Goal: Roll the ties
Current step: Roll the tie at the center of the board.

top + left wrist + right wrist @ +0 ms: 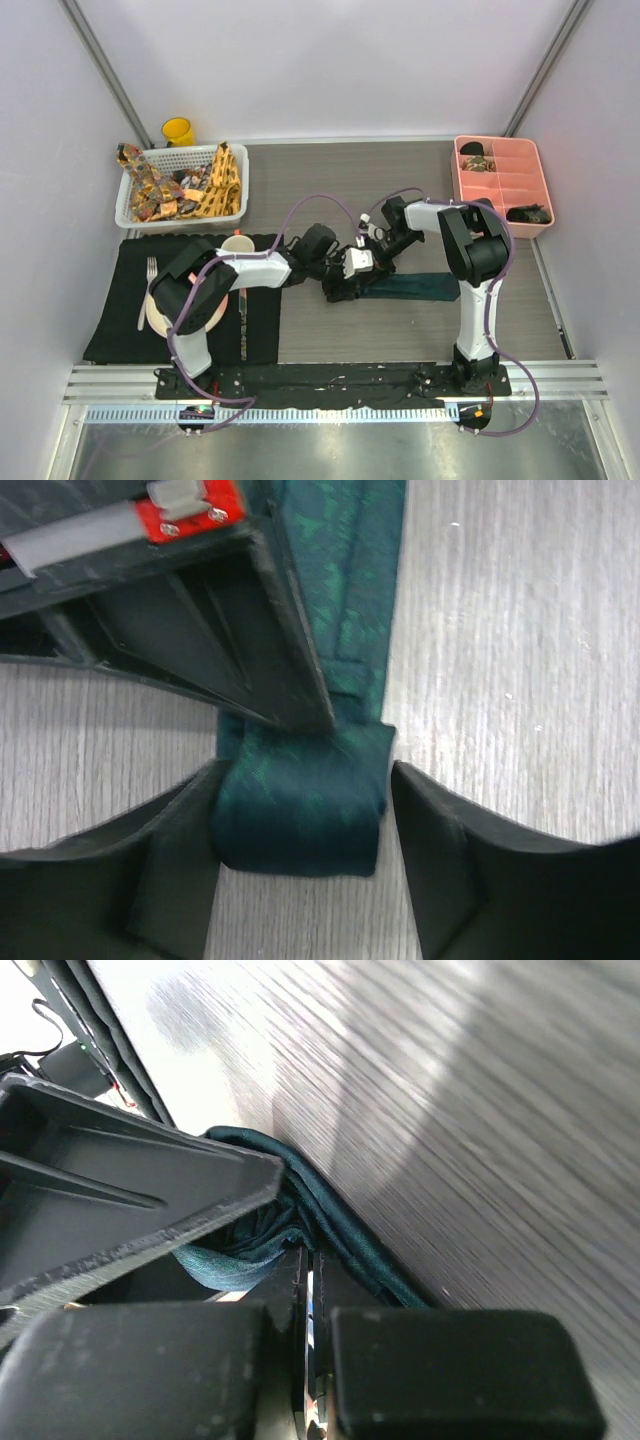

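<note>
Near the middle of the worktop (330,180) the teal tie (415,287) lies flat. Its long part runs toward 3 o'clock in the top view, and its other end is turned into a short, fat roll where the two arms meet.

The left pincer (305,800) stands open astride that roll. In its wrist view the finger (165,860) at 9 o'clock touches the roll's side. The finger (455,860) at 3 o'clock stands just clear, with a sliver of worktop showing between.

The right pincer (308,1350) comes in from 11 o'clock in that same view, its tip resting on the tie just behind the roll. Its fingers are closed together and folds of teal cloth run into the seam between them, so it seems to pinch the fabric, though the close view is crowded.

At 10 o'clock on the worktop a white basket (182,152) holds the yellow-orange tie (225,180) and the brownish patterned tie (150,190). At 8 o'clock lies the black placemat (115,300).
</note>
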